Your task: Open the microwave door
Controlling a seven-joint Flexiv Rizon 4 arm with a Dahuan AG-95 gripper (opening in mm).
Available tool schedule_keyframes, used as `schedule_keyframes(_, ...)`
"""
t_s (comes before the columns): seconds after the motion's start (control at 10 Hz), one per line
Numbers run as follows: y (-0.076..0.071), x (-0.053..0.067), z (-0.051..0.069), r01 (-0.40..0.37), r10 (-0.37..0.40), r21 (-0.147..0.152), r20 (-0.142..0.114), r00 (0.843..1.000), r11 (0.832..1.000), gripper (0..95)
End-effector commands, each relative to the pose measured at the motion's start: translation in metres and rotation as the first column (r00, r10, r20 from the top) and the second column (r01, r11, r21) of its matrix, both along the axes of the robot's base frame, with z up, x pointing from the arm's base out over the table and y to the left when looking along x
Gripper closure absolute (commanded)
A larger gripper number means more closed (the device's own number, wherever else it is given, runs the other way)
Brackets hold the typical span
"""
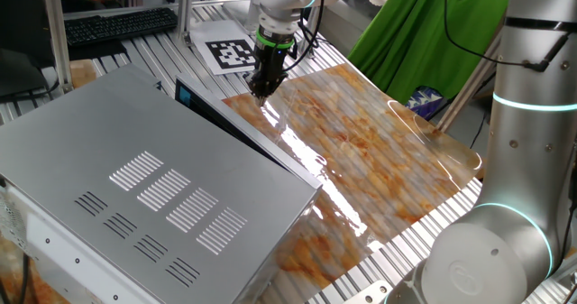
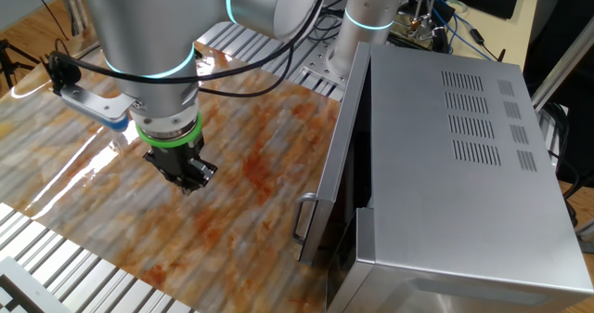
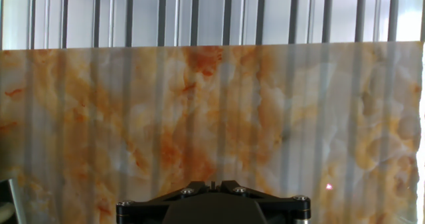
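Observation:
The microwave is a big light-grey box with vent slits; it also shows in the other fixed view. The microwave door is a thin dark panel along its side facing the board, with a blue patch at the far end. In the other fixed view the door carries a metal handle, and a dark gap shows between door and casing. My gripper hangs over the board near the door's far end, apart from it, with its fingers together and empty. It also shows in the other fixed view and the hand view.
A glossy orange-brown marbled board lies in front of the door on the slatted aluminium table. A printed marker sheet and a keyboard lie at the back. A green cloth and a second arm's column stand at the right.

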State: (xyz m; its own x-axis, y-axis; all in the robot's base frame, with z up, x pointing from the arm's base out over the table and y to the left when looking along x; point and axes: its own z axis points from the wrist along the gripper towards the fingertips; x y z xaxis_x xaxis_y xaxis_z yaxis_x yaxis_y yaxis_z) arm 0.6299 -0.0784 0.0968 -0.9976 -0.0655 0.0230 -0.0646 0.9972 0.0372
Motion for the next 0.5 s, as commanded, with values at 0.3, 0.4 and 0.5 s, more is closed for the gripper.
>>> schedule_keyframes(0.3,-0.0001,0.0003,0.0013,0.006,-0.006,0.008,-0.005,1.000,1.000,95.0)
schedule_keyframes(0.4,-0.0001,0.0003,0.0013,0.005,-0.005,0.006,-0.005,1.000,1.000,95.0)
schedule_keyframes(0.5,-0.0001,0.0003,0.0013,0.002,-0.002,0.003,-0.004,1.000,1.000,95.0)
